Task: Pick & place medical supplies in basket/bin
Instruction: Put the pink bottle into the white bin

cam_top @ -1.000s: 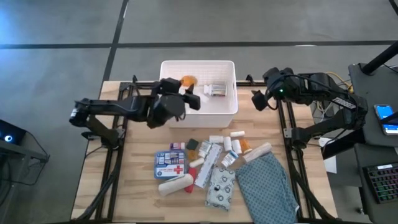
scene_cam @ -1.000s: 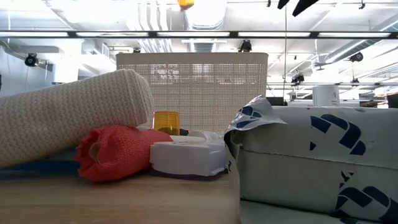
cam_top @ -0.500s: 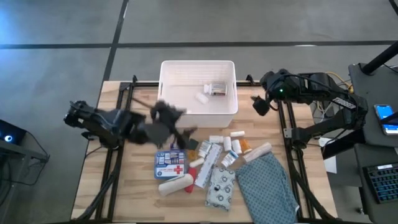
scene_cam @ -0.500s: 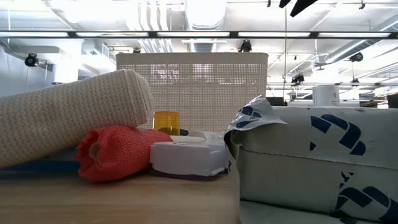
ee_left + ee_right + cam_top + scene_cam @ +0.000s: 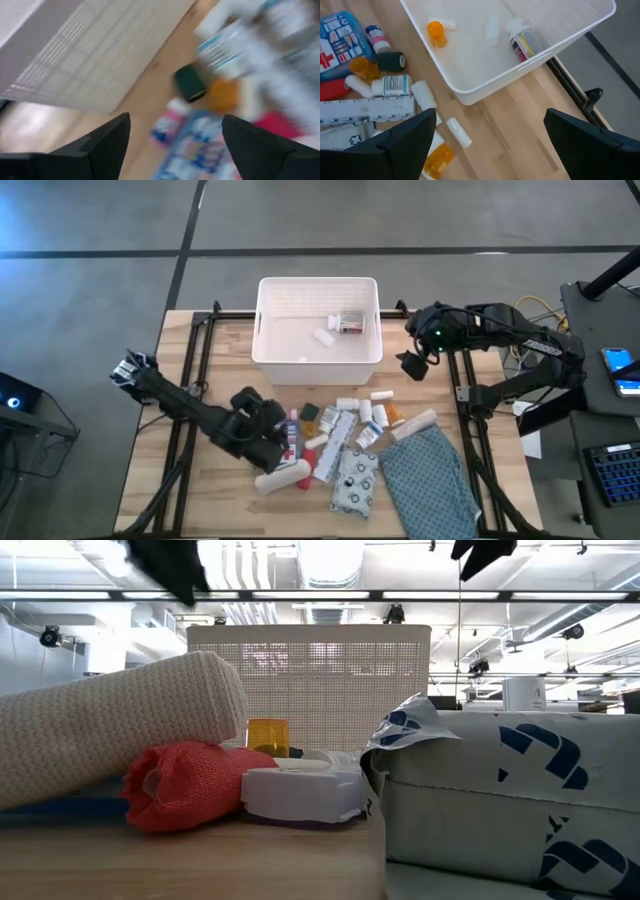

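Observation:
The white lattice basket (image 5: pixel 318 330) stands at the table's far middle. It holds a labelled pill bottle (image 5: pixel 524 42), an orange vial (image 5: pixel 435 27) and small white items. The other medical supplies lie in a heap nearer: the blue first-aid box (image 5: pixel 284 448), a beige roll (image 5: pixel 282 477), a patterned pouch (image 5: pixel 355 480) and white bottles (image 5: pixel 375 415). My left gripper (image 5: pixel 275 438) hangs open over the box's left part, its fingers (image 5: pixel 105 145) wide apart and touching nothing. My right gripper (image 5: pixel 412 363) hovers open, right of the basket.
A large teal patterned cloth (image 5: pixel 430 475) lies at the near right beside the heap. In the low view the beige roll (image 5: pixel 120 730), a red roll (image 5: pixel 190 785) and the pouch (image 5: pixel 510 800) stand in front of the basket (image 5: pixel 310 685). Bare wood shows left of the heap.
My left gripper has let go of the orange vial over the basket, and the vial now lies inside. The gripper has then swung down toward the near edge, rolling as it went, until it hangs over the blue box. My right gripper has sunk slightly toward the near edge and turned.

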